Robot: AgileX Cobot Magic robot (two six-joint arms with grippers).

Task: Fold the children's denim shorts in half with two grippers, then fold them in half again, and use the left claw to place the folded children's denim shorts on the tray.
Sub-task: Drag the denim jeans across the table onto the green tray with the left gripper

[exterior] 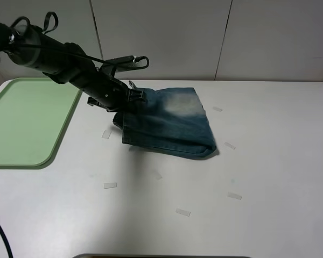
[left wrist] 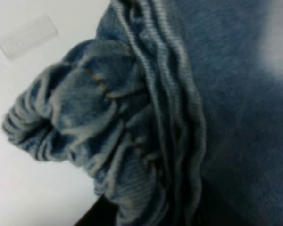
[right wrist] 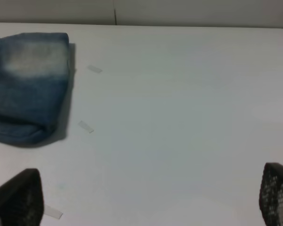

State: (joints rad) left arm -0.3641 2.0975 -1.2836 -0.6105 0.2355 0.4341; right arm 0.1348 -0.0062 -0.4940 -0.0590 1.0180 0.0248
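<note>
The children's denim shorts lie folded into a small square on the white table, a pale faded patch on top. My left gripper is at their left edge and is shut on the bunched elastic waistband, which fills the left wrist view; its fingers are hidden there. The left edge of the shorts looks slightly raised. The pale green tray lies empty at the far left. My right gripper is open and empty over bare table to the right of the shorts, outside the exterior view.
Several small clear tape strips lie on the table around the shorts, such as one in front and another to the right. A white wall runs behind the table. A black cable hangs at the front left.
</note>
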